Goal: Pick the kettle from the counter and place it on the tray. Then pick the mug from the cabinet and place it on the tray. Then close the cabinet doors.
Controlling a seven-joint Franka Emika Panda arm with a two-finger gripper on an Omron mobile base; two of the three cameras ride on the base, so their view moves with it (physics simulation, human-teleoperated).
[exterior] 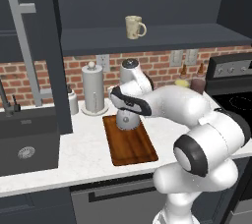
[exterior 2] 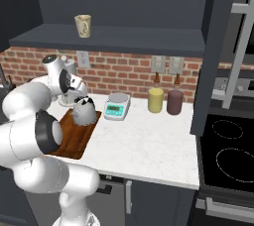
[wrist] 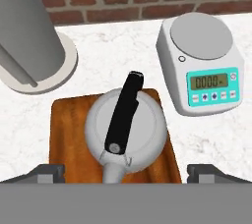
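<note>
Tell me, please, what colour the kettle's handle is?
Black, on the silver-grey kettle; the handle shows best in the hand view.

Rendered home kitchen. White marble-look counter (exterior 2: pixel 144 143) runs under a red brick backsplash (exterior 2: pixel 124 74) fitted with wall outlet plates. Dark navy upper cabinet (exterior: pixel 147 36), doors swung open, long silver bar handle (exterior: pixel 24 51) at 10 o'clock in the left base view; a cream mug (exterior: pixel 135 26) stands on its shelf. Black sink basin (exterior: pixel 27 147) with drain at 8 o'clock, faucet beside it. Glass-top stove (exterior 2: pixel 225 153) with ring burners at 4 o'clock in the right base view. Countertop goods: paper-towel holder (exterior: pixel 93 89), digital kitchen scale (wrist: pixel 202 66), yellow canister (exterior 2: pixel 155 99) and maroon canister (exterior 2: pixel 174 101), wooden tray (exterior: pixel 129 142) carrying a kettle (wrist: pixel 126 132). Below the counter, possibly a dishwasher front (exterior: pixel 113 201); the view is partly blocked.
</note>
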